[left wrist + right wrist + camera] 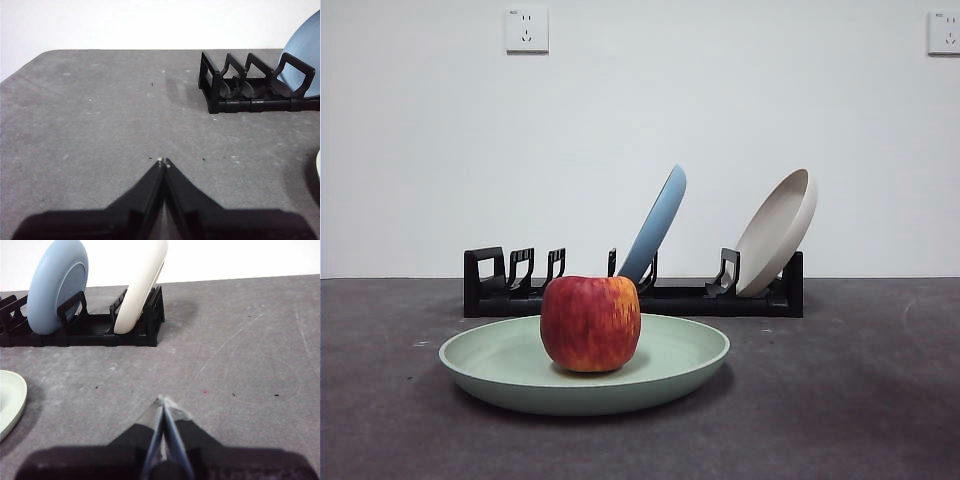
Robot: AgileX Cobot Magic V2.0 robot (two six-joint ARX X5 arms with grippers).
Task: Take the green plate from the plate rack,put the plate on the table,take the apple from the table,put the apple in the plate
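Nearest the front camera, the green plate (584, 372) lies flat on the dark grey table (860, 400), right way up, so its raised rim forms a shallow bowl. The apple (590, 323) sits upright in the middle of that plate, resting on the plate's floor where the rim would stop it rolling off. No arm shows in this front view.

Both arms appear parked, one to each side of the plate and away from it. The left gripper (164, 161) hovers over bare table with its two black jaws pressed together, holding nothing. The right gripper (163, 400) does the same on the other side, jaws together and empty.

Farther back, near the white wall, stands the plate rack (632, 286). A blue plate (655, 222) leans in a middle slot and a beige plate (778, 230) leans at one end, each propped on edge by the upright holders. The slots at the other end hold nothing.

Judging by this arrangement, the task looks complete.
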